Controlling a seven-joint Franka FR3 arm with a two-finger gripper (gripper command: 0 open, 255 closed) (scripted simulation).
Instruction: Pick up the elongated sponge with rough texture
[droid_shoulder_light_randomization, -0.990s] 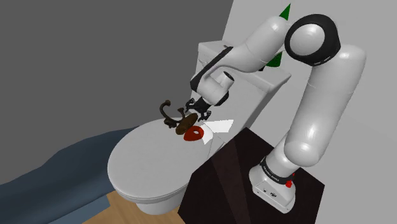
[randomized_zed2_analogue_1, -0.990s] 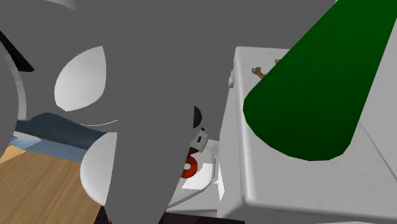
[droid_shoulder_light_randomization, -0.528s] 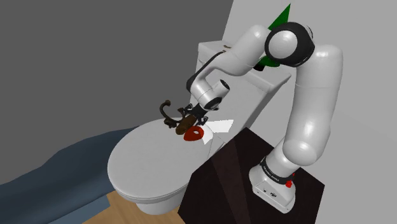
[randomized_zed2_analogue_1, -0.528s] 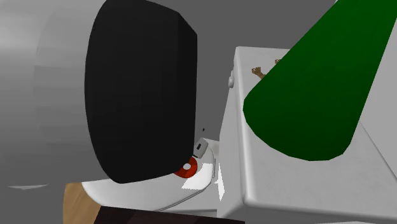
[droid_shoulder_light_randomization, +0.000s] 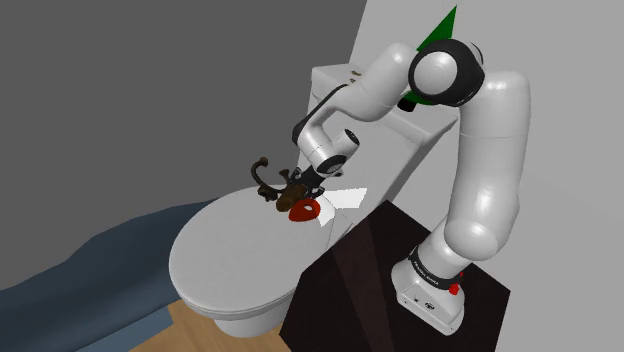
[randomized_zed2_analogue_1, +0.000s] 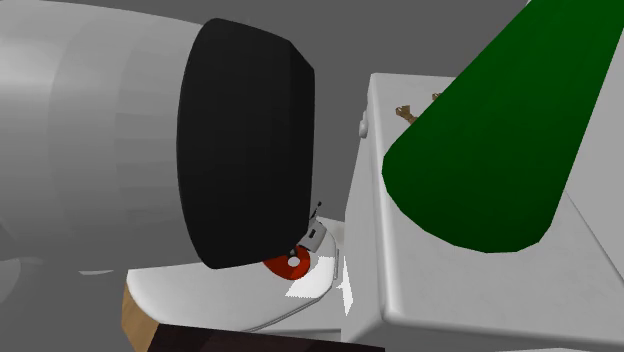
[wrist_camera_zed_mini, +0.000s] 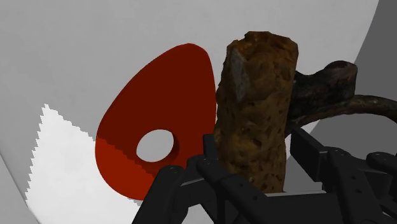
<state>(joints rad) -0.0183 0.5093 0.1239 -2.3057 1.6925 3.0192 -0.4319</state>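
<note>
Rising tall off the dark stand (droid_shoulder_light_randomization: 375, 265), folding the arm (droid_shoulder_light_randomization: 480, 170) over at a black joint high beside a green cone (droid_shoulder_light_randomization: 441, 28), then sloping down toward the shoulder view's left. Pointing the gripper (droid_shoulder_light_randomization: 303, 184) steeply down at the back of a white toilet lid (droid_shoulder_light_randomization: 225, 265). Open around the sponge (wrist_camera_zed_mini: 257, 95): in the wrist view, black fingers (wrist_camera_zed_mini: 315, 153) beside both long sides of a brown, rough, elongated block. The sponge at the rear of the lid, just beside a red teardrop disc (wrist_camera_zed_mini: 162, 108) with a hole, and close by a dark curled hook (wrist_camera_zed_mini: 337, 95) on the far side; touching it or not, impossible to tell.

Small dark lettering on the arm's base (droid_shoulder_light_randomization: 428, 277), too small to read, with a red button (droid_shoulder_light_randomization: 456, 290) beside it.

Hemmed in behind by the tank (droid_shoulder_light_randomization: 400, 160), near the lid's back edge, with a jagged white patch (droid_shoulder_light_randomization: 347, 197) next to the disc. Plenty of bare lid out toward the front rim; past that rim, a blue mat (droid_shoulder_light_randomization: 80, 290) and wooden floor (droid_shoulder_light_randomization: 195, 325). In the second exterior view, a black joint cap (randomized_zed2_analogue_1: 245, 150) near the camera, the red disc just under its lower edge, the tank on that view's right.
</note>
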